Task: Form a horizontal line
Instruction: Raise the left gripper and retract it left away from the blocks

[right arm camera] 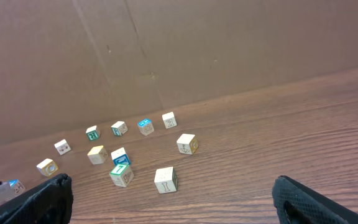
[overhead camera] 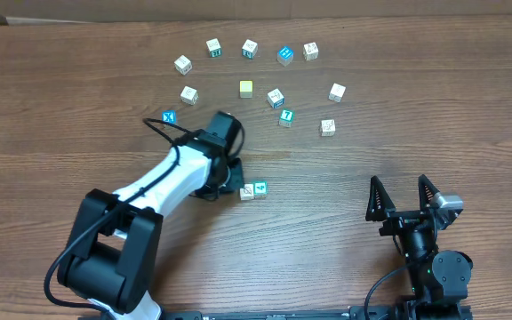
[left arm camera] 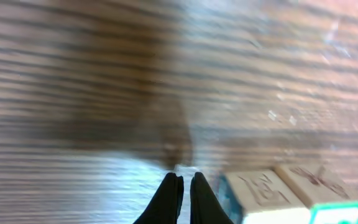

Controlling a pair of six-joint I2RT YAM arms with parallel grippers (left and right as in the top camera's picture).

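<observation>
1. Closest to the left wrist camera are the black fingers (left arm camera: 169, 202) of the left gripper (left arm camera: 188, 180), at the bottom centre of that view. They are pressed together with nothing between them.
2. Just to the right of those fingertips sit two tiny wooden letter cubes. In the overhead view these are a white-faced cube (overhead camera: 247, 192) and a teal-green-faced cube (overhead camera: 260, 188), touching side by side at the centre of the brown wood-grain table (overhead camera: 469, 107).
3. That pair is as much of the horizontal line as exists now. Its long axis runs left to right across the overhead frame, rising slightly toward the right.
4. The closed fingers lie off the pair's left end, roughly on its axis. I judge that a sideways nudge from there would slide or straighten the cubes rather than lift them.
5. Likely additions lie loose toward the upper middle: a teal-green cube marked 7 (overhead camera: 286, 116) and a white-and-teal cube (overhead camera: 276, 98), both up and to the right of the left gripper.
6. The plain pale-yellow cube (overhead camera: 246, 88) and the blue cube marked X (overhead camera: 169, 116) are not part of the line.
7. The right gripper (overhead camera: 398, 183) waits at the lower right with its jaws spread wide and empty, well apart from every cube. The left arm is the nearer one.
</observation>
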